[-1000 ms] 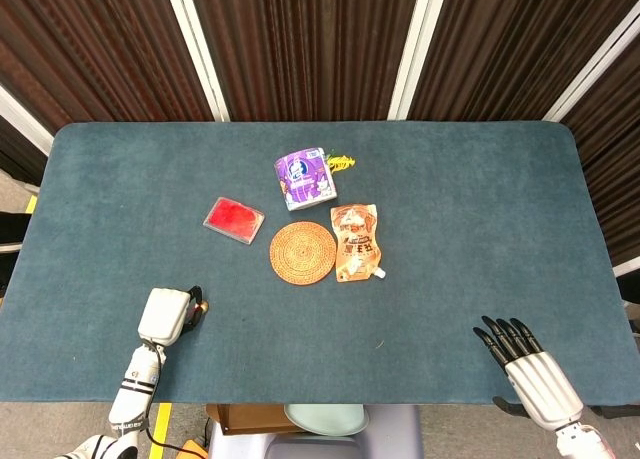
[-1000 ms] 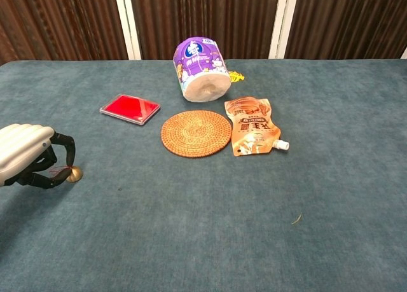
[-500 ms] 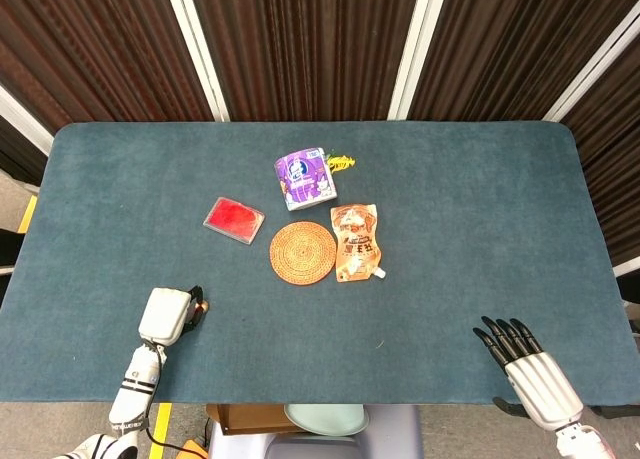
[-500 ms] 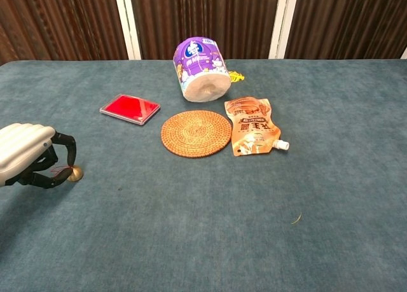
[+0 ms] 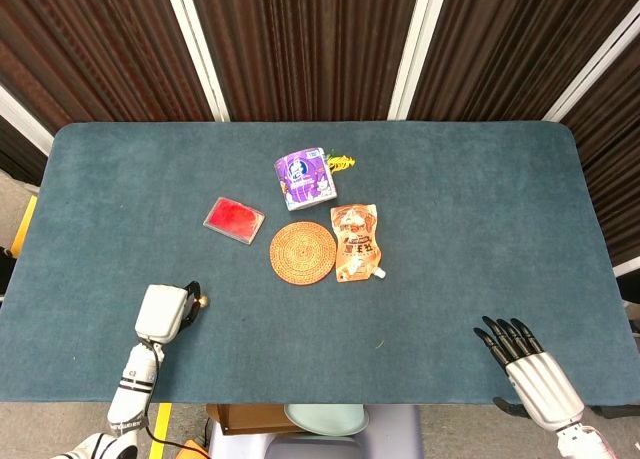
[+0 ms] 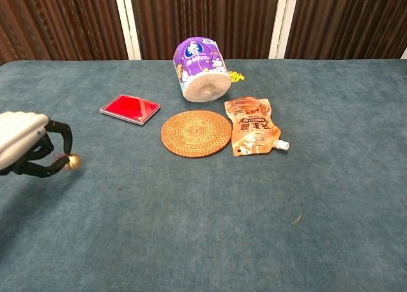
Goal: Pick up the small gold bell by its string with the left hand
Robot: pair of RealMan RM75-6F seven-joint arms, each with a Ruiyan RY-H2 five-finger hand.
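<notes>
The left robot hand (image 6: pixel 25 149), a white shell with black fingers (image 6: pixel 60 132), curled in near the counter's front left corner and pinched the thin red string (image 6: pixel 62 156) of the small gold bell (image 6: pixel 74 162). The round, shiny bell hung at the fingertips, just clear of the cloth as far as the chest view showed. The right robot hand (image 5: pixel 528 372), also white-backed with slim black fingers, hovered spread above the counter, holding nothing, at the front right corner. The counter (image 5: pixel 470 229) wore a felt-like teal cover. Around its middle sat a round woven coaster (image 5: pixel 302 251) of tan fibre, touching a glossy orange spouted pouch (image 5: pixel 356 241) on its right. Toward the left of the coaster lay a flat red rectangular case (image 5: pixel 233 219) with a clear rim. Behind the coaster stood a toilet roll in purple wrapper (image 5: pixel 305 177), and a small yellow item (image 5: pixel 341 162) lay just beside it, too small to identify.
</notes>
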